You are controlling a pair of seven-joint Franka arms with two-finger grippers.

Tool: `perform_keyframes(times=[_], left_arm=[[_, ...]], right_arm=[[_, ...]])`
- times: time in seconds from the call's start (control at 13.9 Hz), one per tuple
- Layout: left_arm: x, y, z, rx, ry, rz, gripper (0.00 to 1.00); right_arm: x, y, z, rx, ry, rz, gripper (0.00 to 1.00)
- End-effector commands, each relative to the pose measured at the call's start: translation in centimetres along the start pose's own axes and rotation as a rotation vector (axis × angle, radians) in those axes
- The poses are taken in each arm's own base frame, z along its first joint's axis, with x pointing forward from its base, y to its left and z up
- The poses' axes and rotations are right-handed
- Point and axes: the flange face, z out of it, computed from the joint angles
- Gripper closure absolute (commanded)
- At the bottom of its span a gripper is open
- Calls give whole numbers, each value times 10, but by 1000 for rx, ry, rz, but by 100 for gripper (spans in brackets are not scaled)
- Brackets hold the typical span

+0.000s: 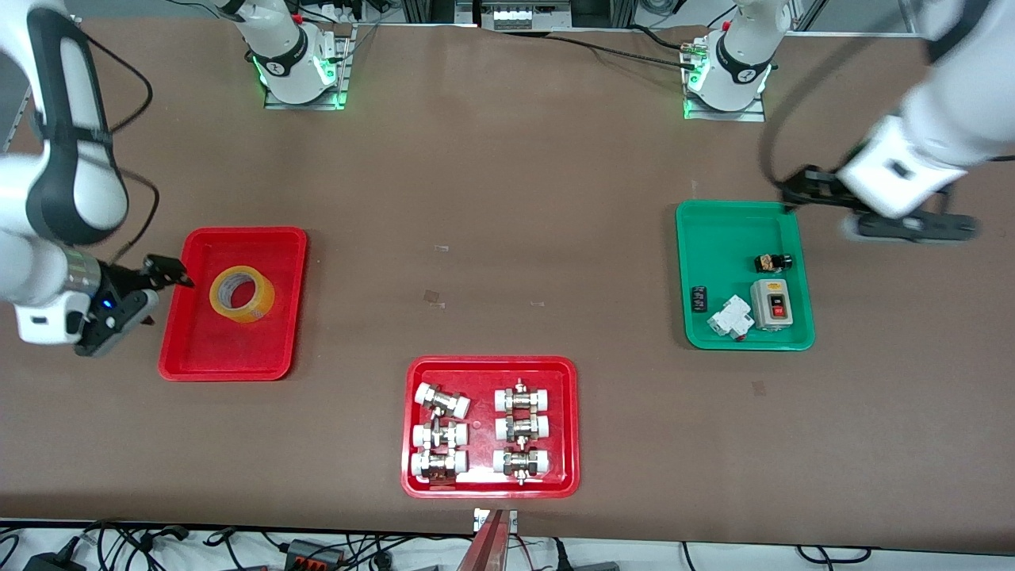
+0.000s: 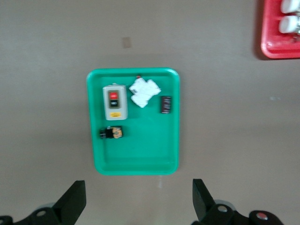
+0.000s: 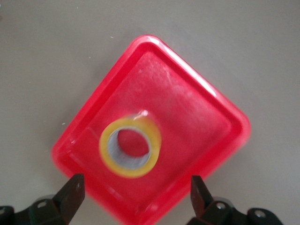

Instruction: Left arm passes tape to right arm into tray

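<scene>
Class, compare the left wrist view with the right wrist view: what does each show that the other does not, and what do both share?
Only the left wrist view shows the green tray with a switch box, a white part and two small dark parts, plus a corner of the red tray of fittings.

Only the right wrist view shows the tape, lying flat in the plain red tray.

Both share the brown table and an open, empty claw: the left claw over the table beside the green tray, the right claw over the plain red tray's edge.
</scene>
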Motion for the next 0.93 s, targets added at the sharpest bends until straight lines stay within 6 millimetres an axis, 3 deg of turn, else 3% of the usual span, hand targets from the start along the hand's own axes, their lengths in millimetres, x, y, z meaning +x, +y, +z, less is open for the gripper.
perform_keyframes(times=[0.0, 0.43, 0.72, 0.86], left_arm=[[-18, 13, 4, 38, 12, 15, 0], [-17, 9, -2, 7, 17, 8, 0], [-16, 8, -2, 7, 17, 24, 0], [-16, 8, -2, 7, 17, 30, 0]], right_arm=[[-10, -46, -54, -56, -49, 147, 0], [-49, -111, -150, -84, -12, 432, 0], [-74, -139, -181, -95, 51, 514, 0], [-77, -142, -193, -97, 63, 538, 0]])
